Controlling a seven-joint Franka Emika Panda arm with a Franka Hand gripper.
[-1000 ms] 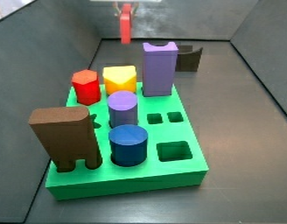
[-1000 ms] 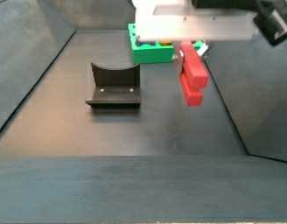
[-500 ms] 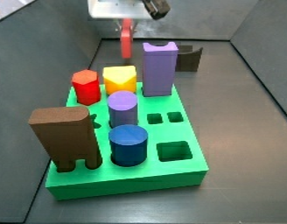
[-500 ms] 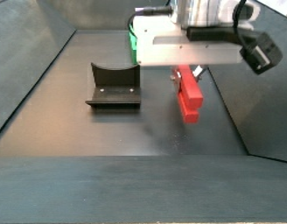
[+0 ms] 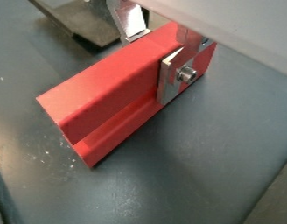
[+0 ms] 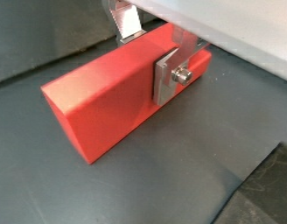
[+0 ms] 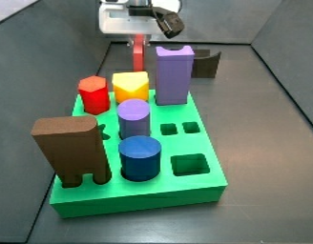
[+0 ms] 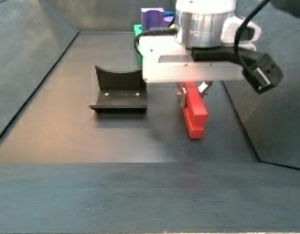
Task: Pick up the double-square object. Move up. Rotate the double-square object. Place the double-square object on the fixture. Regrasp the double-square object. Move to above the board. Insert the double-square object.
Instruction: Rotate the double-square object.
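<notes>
Salmon double-square object point(image 6: 105, 101) between claw point(image 6: 152, 54) fingers (lying level).

- Gripper point(image 8: 193, 89) is coming down toward the floor, more of its body entering both side views.
- Double-square object point(image 8: 194, 113) is riding lower, still clamped in the jaws.

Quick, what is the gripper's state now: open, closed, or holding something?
Gripper: closed on the double-square object, low over the floor beside the fixture.
</notes>
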